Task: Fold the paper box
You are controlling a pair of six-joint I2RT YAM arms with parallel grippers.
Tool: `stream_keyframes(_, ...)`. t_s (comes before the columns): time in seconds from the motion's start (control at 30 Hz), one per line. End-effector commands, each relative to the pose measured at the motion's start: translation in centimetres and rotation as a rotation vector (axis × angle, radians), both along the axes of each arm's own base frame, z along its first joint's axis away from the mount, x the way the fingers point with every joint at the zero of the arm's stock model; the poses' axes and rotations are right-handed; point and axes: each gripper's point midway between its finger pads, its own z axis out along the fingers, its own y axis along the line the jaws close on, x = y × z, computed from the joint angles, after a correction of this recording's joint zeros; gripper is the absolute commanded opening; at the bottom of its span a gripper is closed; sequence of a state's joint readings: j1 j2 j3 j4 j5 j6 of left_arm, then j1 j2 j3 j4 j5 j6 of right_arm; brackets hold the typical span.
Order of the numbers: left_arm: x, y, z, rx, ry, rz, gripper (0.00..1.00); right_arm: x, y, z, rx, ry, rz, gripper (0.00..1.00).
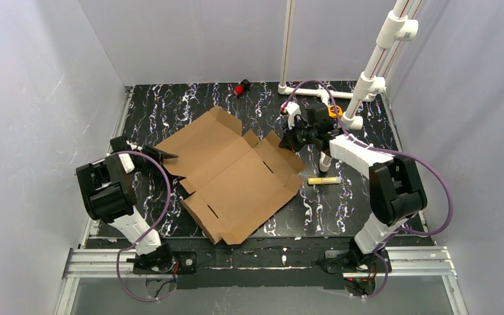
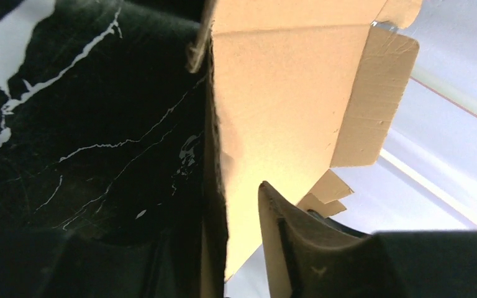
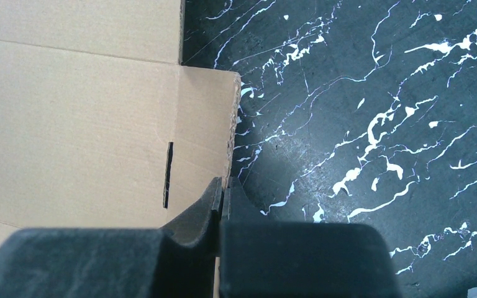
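Note:
The paper box (image 1: 233, 174) is a brown die-cut cardboard sheet that lies opened out in the middle of the table, its flaps partly raised. My left gripper (image 1: 164, 155) is at the sheet's left corner. In the left wrist view its fingers stand apart around a flap edge of the paper box (image 2: 286, 93), and a gap shows beside the right finger (image 2: 279, 223). My right gripper (image 1: 293, 139) is at the sheet's far right flap. In the right wrist view that gripper (image 3: 225, 181) is pinched shut on the thin edge of the paper box (image 3: 68, 124), beside a slot.
A yellow stick-like item (image 1: 323, 180) lies on the black marbled table (image 1: 170, 105) just right of the sheet. A small red and black object (image 1: 241, 87) sits at the back. White pipes (image 1: 367, 79) rise at the back right. Grey walls enclose the table.

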State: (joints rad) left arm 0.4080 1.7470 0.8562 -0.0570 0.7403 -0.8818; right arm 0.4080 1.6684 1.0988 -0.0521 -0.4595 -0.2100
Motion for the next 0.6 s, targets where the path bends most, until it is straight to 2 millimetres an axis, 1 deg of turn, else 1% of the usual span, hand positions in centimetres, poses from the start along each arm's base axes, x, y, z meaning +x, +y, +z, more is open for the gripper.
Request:
stream_keyframes(0.0,-0.5,-0.4,-0.1,0.006,0.033,-0.034,0.26,0.3,0.3,1.9,0.034,-0.058,0.016,0.01)
stream_keyframes(0.03,-0.4,-0.4,0.0,0.005,0.030,-0.035,0.16,0.3,0.3,1.9,0.034,-0.056,0.017,0.01)
stream_keyframes(0.07,-0.3,-0.4,0.2,0.009,0.019,-0.039,0.08,0.3,0.3,1.9,0.034,-0.057,0.019,0.01)
stream_keyframes(0.13,-0.1,-0.2,1.3,0.034,-0.018,-0.045,0.00,0.1,0.4,2.0,0.032,-0.055,0.032,0.01)
stream_keyframes(0.2,0.3,0.2,3.0,0.085,-0.086,-0.054,0.00,-0.1,0.5,2.2,0.037,-0.054,0.047,0.01)
stream_keyframes(0.23,0.6,0.4,4.1,0.114,-0.137,-0.051,0.00,-0.2,0.6,2.4,0.041,-0.053,0.054,0.01)
stream_keyframes(0.3,1.3,0.7,6.6,0.182,-0.271,-0.053,0.00,-0.3,1.1,2.8,0.055,-0.049,0.062,0.01)
stream_keyframes(0.33,1.7,0.7,8.2,0.217,-0.358,-0.063,0.00,-0.2,1.3,3.1,0.059,-0.050,0.060,0.01)
stream_keyframes(0.4,1.9,0.5,10.8,0.297,-0.484,-0.098,0.00,-0.1,2.0,3.6,0.060,-0.057,0.054,0.01)
stream_keyframes(0.47,1.8,0.2,13.1,0.372,-0.605,-0.124,0.00,0.4,2.6,4.2,0.049,-0.080,0.039,0.01)
stream_keyframes(0.57,1.5,-0.3,16.6,0.477,-0.789,-0.145,0.00,1.9,2.9,5.3,0.053,-0.113,0.001,0.01)
